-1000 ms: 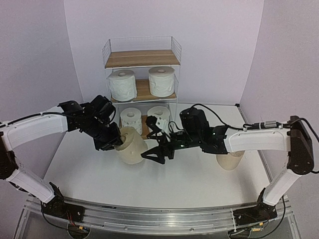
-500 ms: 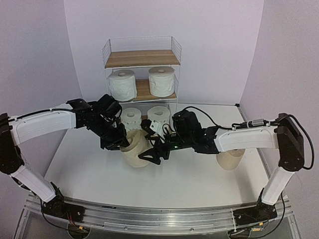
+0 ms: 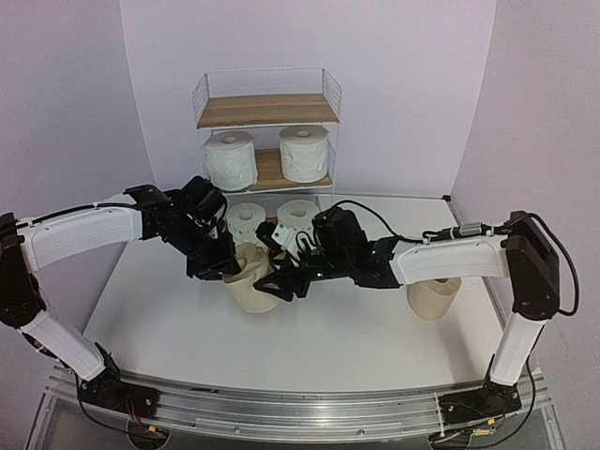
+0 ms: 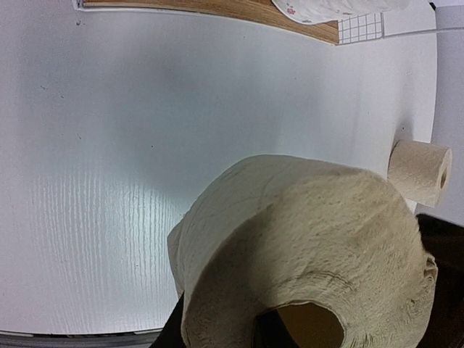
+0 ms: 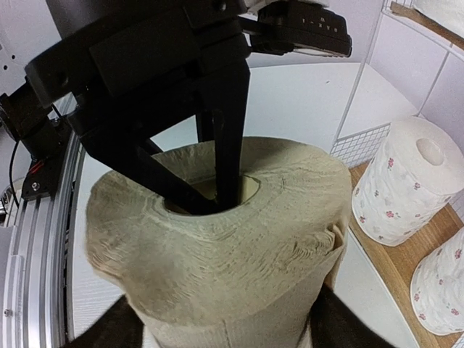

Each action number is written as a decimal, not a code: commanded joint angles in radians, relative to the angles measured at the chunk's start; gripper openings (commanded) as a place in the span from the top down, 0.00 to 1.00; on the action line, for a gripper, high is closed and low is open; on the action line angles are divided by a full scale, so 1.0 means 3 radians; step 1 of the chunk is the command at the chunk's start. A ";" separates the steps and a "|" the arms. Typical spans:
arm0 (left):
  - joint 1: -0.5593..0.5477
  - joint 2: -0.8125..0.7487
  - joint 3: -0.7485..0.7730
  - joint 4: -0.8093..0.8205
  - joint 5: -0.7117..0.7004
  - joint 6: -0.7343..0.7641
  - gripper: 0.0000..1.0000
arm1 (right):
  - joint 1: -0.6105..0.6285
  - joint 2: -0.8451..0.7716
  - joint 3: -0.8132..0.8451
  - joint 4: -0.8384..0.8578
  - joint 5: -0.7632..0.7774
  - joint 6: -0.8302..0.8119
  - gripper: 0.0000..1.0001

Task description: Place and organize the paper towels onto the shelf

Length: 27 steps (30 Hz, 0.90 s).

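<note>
A tan paper towel roll [image 3: 251, 279] hangs just above the table in front of the shelf [image 3: 267, 111]. My left gripper [image 3: 230, 267] has both fingers together down inside its core, as the right wrist view shows [image 5: 225, 145]. My right gripper [image 3: 278, 281] comes from the right, and its dark fingers [image 5: 341, 319] are closing in around both flanks of the same roll [image 5: 217, 246]. A second tan roll [image 3: 433, 298] stands on the table at the right. Two white rolls [image 3: 231, 159] sit on the middle board and two dotted rolls [image 3: 247, 222] on the bottom board.
The shelf's top board [image 3: 272, 105] carries nothing. Its thin white wire frame [image 5: 355, 138] stands close beside the held roll. The dotted rolls [image 5: 406, 181] fill the bottom board [image 5: 391, 268]. Both arms cross the table's middle.
My right gripper has slid left from beside the tan roll and closed in around its sides. The left gripper kept its hold and shifted the roll slightly right.
</note>
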<state>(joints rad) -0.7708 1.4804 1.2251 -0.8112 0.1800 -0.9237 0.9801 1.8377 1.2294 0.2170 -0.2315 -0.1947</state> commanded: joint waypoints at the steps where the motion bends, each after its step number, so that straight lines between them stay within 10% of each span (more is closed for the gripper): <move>1: -0.0084 -0.0050 0.0256 0.0334 0.0428 0.0097 0.97 | -0.0009 0.0065 0.0101 0.0164 0.0098 0.0106 0.48; 10: -0.0084 -0.0122 0.0284 0.0578 0.0364 0.0052 0.76 | -0.0010 -0.0158 -0.0029 0.0247 -0.0056 0.0253 1.00; 19: -0.0085 -0.0202 0.0400 0.0398 0.0026 0.0043 0.25 | -0.0009 -0.0532 -0.0225 0.0336 0.0445 0.0319 1.00; 27: -0.0085 -0.0668 0.0468 0.0174 -0.0541 0.0041 0.01 | -0.0010 -0.1133 -0.0390 0.0298 0.0839 0.0403 1.00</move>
<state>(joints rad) -0.7915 1.3977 1.3096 -0.7644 0.1187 -0.9162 0.9722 1.6446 1.1120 0.2226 -0.0719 -0.1000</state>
